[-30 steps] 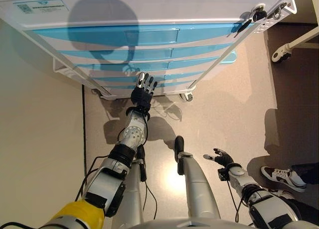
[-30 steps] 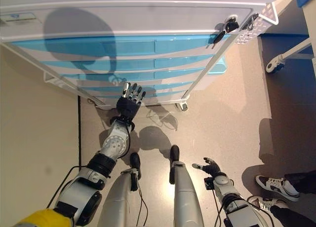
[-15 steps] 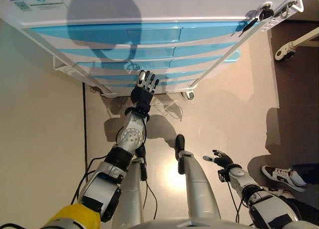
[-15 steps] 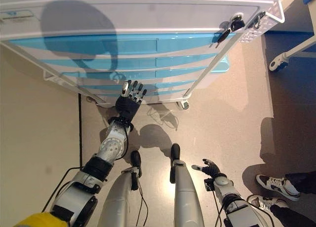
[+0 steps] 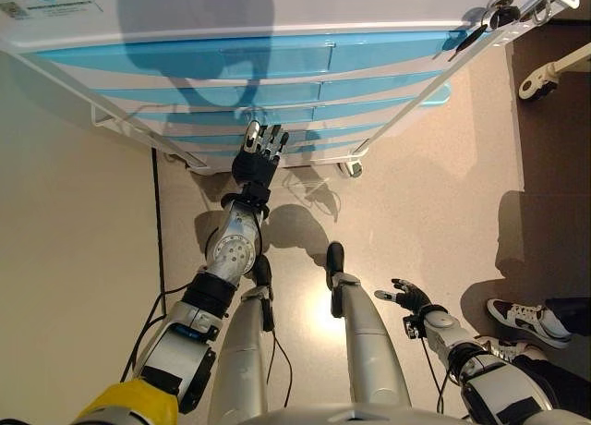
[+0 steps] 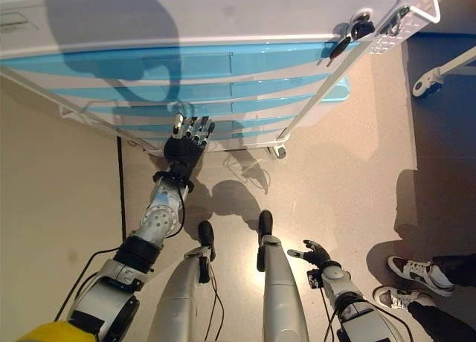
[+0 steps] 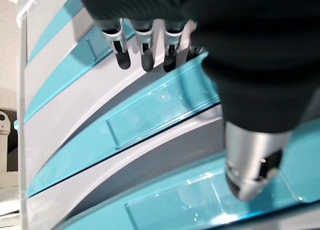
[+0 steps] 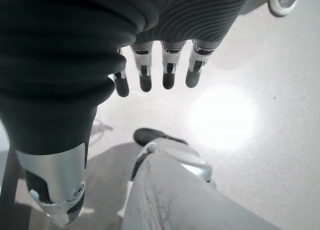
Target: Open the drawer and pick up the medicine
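A white drawer cart [image 5: 277, 14] with several blue-fronted drawers [image 5: 277, 60] stands before me; all drawers are shut. My left hand [image 5: 256, 159] is open, its straight fingers [image 7: 145, 55] reaching up close to the lower drawer fronts [image 7: 150, 115]. I cannot tell whether they touch. My right hand [image 5: 413, 297] is open and empty, low at the right above the floor; it also shows in the right wrist view [image 8: 165, 70]. No medicine is in view.
The cart stands on castors [image 5: 351, 169] with keys [image 5: 489, 20] at its top right corner. A cream wall [image 5: 74, 259] runs along the left. A person's shoes [image 5: 528, 320] are at the lower right. Another wheeled frame [image 5: 545, 74] stands at the upper right.
My left hand has risen and reached further towards the lower drawer fronts. The view has shifted a little. The right hand has stayed put.
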Controlling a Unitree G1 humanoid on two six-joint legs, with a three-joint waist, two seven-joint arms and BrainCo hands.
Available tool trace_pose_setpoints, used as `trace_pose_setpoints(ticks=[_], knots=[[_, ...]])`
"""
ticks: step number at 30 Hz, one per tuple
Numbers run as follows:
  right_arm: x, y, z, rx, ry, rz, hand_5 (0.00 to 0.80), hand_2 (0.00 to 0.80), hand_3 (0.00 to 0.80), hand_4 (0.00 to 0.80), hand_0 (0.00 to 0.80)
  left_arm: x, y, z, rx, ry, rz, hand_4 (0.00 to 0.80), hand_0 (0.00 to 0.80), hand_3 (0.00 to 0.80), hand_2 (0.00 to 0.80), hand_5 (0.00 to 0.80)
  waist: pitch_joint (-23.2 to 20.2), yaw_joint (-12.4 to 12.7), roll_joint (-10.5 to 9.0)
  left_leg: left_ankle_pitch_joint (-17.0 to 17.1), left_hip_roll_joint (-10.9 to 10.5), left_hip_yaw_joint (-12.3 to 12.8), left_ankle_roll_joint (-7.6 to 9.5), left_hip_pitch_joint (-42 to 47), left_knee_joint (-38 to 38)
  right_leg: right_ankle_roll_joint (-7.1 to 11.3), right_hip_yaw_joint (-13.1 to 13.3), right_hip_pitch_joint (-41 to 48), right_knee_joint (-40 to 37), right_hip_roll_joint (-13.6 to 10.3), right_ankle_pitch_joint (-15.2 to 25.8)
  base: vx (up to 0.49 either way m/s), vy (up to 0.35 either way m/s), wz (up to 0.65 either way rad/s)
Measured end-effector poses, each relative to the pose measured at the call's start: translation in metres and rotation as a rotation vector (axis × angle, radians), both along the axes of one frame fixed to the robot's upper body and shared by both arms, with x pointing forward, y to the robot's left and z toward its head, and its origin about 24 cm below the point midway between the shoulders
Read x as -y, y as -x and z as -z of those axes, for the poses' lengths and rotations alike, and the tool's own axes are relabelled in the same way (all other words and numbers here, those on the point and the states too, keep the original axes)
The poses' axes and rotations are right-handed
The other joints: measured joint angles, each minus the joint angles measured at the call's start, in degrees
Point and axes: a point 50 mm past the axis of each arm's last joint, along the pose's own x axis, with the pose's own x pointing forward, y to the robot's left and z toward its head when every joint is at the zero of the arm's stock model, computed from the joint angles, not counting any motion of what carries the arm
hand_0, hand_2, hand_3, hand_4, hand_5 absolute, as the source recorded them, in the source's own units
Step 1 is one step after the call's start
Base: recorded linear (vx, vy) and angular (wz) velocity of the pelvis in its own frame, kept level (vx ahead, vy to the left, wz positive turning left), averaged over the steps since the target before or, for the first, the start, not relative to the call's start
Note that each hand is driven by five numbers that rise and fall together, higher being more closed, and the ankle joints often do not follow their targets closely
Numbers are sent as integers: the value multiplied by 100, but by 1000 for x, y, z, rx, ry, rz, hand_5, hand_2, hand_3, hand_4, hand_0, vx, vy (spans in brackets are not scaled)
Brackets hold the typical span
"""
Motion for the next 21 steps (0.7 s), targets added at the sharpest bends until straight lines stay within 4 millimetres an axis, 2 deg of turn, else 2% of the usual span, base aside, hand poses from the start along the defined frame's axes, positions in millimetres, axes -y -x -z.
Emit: trace_pose_setpoints(ticks=[8,9,10,12,21], knots=[[0,1,1,-5,1,1,0,0,0,0,0,0,0,1,-2,1,-2,0,0,0,0,0,2,1,-2,9,0,4,-10,35,-40,-4,0,18,-7,2,-2,0,0,0],[1,1,1,-8,1,2,0,0,0,0,0,-1,0,1,-4,1,-2,53,53,53,53,53,2,2,-2,9,0,4,-10,43,-41,-4,0,26,-8,2,-2,0,0,0],[1,2,2,-11,2,3,0,0,0,0,0,-1,1,2,-6,1,-3,464,464,464,464,464,2,2,-2,9,-1,4,-10,53,-45,-4,0,37,-8,2,-2,0,0,0],[2,3,2,-17,5,5,0,0,0,0,0,-2,1,3,-10,2,-6,800,800,800,800,800,2,-7,-2,9,-1,5,-10,70,-54,-4,0,54,-20,2,-2,0,0,0],[2,4,3,-19,12,1,0,0,0,0,0,-6,0,8,-61,34,-53,800,800,800,800,800,5,-72,1,8,5,2,-12,178,-78,-12,-8,152,-23,8,-7,-3,-4,0]])
